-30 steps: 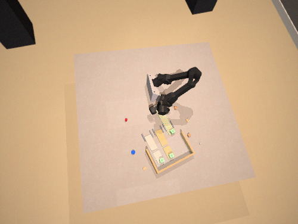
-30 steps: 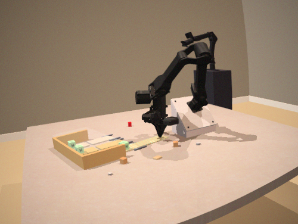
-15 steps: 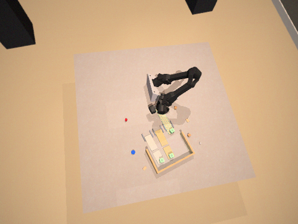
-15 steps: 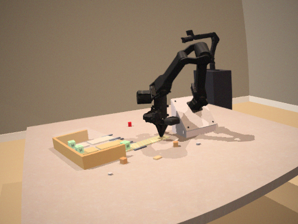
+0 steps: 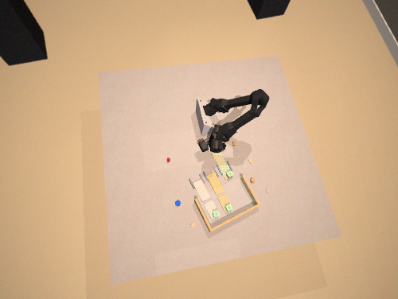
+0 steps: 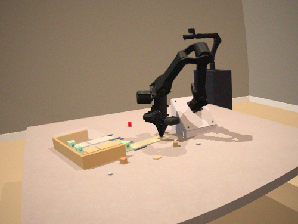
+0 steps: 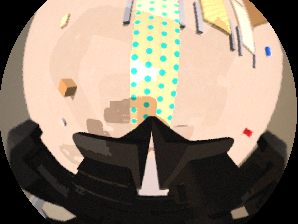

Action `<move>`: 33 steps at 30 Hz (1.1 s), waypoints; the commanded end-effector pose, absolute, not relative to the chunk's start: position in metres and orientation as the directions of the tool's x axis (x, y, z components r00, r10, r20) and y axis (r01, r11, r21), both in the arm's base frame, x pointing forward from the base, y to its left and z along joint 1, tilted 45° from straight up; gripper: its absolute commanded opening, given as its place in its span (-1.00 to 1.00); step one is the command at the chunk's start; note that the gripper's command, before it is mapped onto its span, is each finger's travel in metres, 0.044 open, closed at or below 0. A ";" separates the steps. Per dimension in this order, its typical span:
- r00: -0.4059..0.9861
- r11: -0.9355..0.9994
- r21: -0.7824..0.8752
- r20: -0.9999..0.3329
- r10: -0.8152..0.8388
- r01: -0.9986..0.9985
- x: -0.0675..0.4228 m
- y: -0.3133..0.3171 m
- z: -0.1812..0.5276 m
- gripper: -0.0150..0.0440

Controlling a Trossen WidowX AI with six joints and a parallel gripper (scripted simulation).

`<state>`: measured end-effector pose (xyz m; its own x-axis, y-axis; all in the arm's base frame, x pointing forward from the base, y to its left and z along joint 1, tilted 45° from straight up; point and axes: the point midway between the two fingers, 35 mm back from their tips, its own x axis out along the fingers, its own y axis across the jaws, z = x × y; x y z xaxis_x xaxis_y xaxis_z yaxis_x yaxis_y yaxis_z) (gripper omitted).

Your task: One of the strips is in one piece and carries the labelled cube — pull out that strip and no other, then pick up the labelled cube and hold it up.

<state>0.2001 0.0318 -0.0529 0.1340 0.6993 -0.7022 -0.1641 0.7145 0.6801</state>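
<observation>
A pale strip with teal dots (image 5: 220, 161) (image 6: 146, 142) (image 7: 154, 50) lies in one piece, stretching from the open side of the orange tray (image 5: 251, 192) (image 6: 98, 158) towards the arm. A green labelled cube (image 5: 229, 173) (image 6: 126, 145) sits on its far end, just outside the tray. My gripper (image 5: 216, 150) (image 6: 161, 135) (image 7: 152, 119) is shut, pointing straight down with its tips on the strip's near end. A cream strip (image 5: 200, 190) and an orange strip (image 5: 215, 183) lie split in pieces, and two more green cubes (image 5: 216, 214) (image 5: 228, 207) sit inside the tray.
The white base block (image 5: 203, 117) (image 6: 191, 122) stands just behind the gripper. Small orange blocks (image 5: 235, 143) (image 6: 176, 143) (image 6: 123, 160) lie near the strip and tray. A red peg (image 5: 168, 160) (image 6: 130, 124) and a blue disc (image 5: 177, 203) lie to the left.
</observation>
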 end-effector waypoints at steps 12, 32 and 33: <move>0.124 0.717 0.678 -0.707 0.696 -0.161 0.200 0.021 -0.043 -0.49; 0.106 0.699 0.642 -0.708 0.698 -0.314 0.238 0.006 -0.013 0.49; 0.106 0.699 0.642 -0.708 0.698 -0.314 0.241 0.005 -0.012 0.58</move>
<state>0.2295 0.0060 -0.0160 0.1019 0.6947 -0.7121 -0.3089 0.7025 0.6411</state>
